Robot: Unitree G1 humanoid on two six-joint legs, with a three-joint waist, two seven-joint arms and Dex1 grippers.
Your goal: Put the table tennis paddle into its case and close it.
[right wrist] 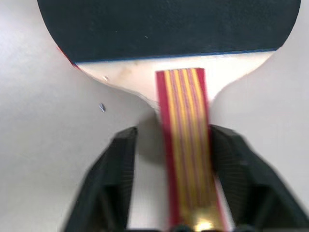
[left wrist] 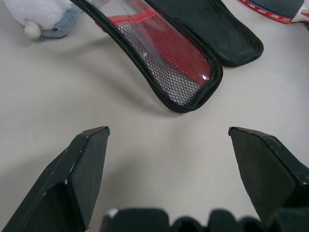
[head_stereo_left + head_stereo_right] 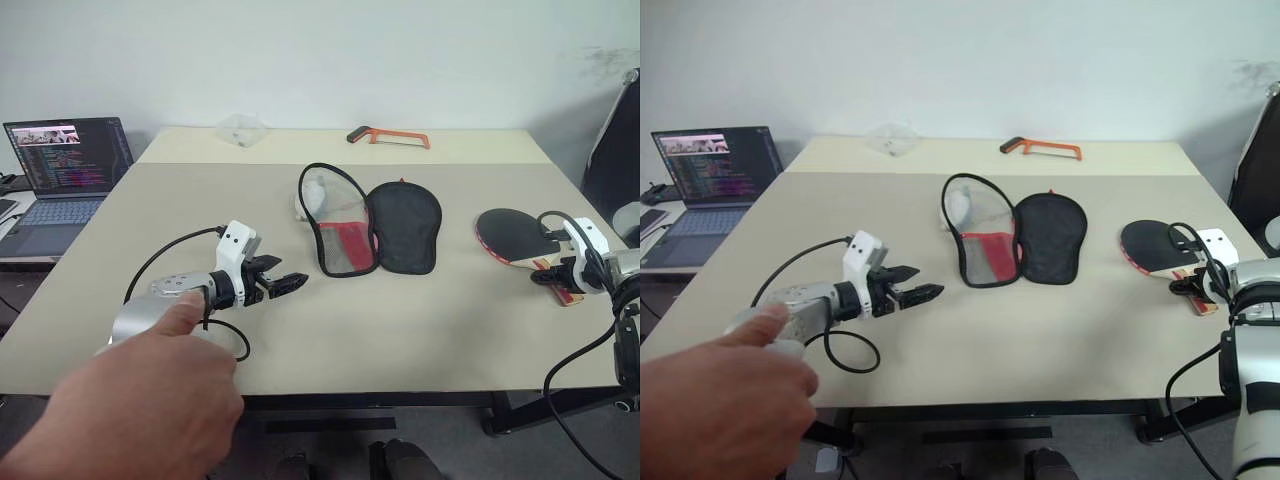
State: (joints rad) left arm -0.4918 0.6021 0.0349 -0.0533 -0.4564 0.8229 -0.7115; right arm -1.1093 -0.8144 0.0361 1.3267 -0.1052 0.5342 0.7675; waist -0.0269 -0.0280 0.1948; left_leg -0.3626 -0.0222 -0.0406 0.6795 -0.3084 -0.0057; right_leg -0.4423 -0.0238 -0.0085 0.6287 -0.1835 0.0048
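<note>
The table tennis paddle (image 3: 510, 235) lies black face up at the table's right, its striped wooden handle (image 1: 186, 145) pointing toward me. My right gripper (image 1: 176, 133) straddles that handle: one finger touches it, the other stands a small gap away. The case (image 3: 370, 230) lies unzipped and spread open at mid-table, with its mesh and red half (image 2: 178, 63) on the left and its black half (image 3: 405, 225) on the right. A grey-white plush charm (image 2: 43, 17) lies by its far left side. My left gripper (image 3: 290, 283) hovers open and empty, a little short of the case's near end.
A person's hand (image 3: 130, 400) rests on my left forearm at the near left. A laptop (image 3: 65, 165) stands on a side desk to the left. An orange hacksaw (image 3: 388, 137) and a clear plastic bag (image 3: 241, 128) lie at the table's far edge. A dark chair (image 3: 615, 150) stands at the right.
</note>
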